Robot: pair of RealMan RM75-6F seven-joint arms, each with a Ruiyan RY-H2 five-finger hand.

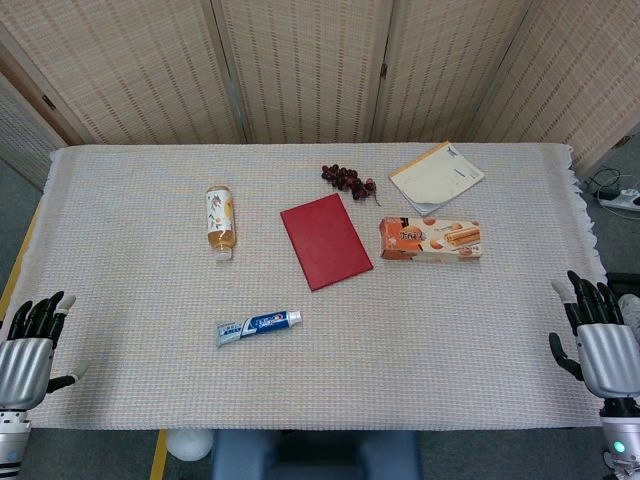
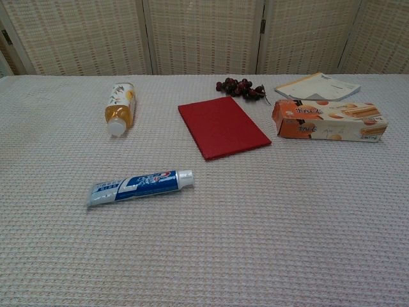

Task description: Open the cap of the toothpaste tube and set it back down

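A blue and white toothpaste tube (image 1: 258, 325) (image 2: 138, 185) lies flat on the woven cloth near the front, left of centre, with its white cap (image 1: 295, 317) (image 2: 185, 177) on and pointing right. In the head view my left hand (image 1: 30, 350) hangs at the table's front left corner, fingers apart and holding nothing, far left of the tube. My right hand (image 1: 600, 340) sits at the front right edge, fingers also spread and empty. The chest view shows neither hand.
An orange drink bottle (image 1: 220, 221) (image 2: 119, 107) lies behind the tube. A red booklet (image 1: 325, 240) (image 2: 222, 126) lies at centre, dark grapes (image 1: 348, 179) (image 2: 241, 87) behind it. A biscuit box (image 1: 430, 240) (image 2: 329, 119) and a notepad (image 1: 436, 177) (image 2: 316, 86) lie at back right.
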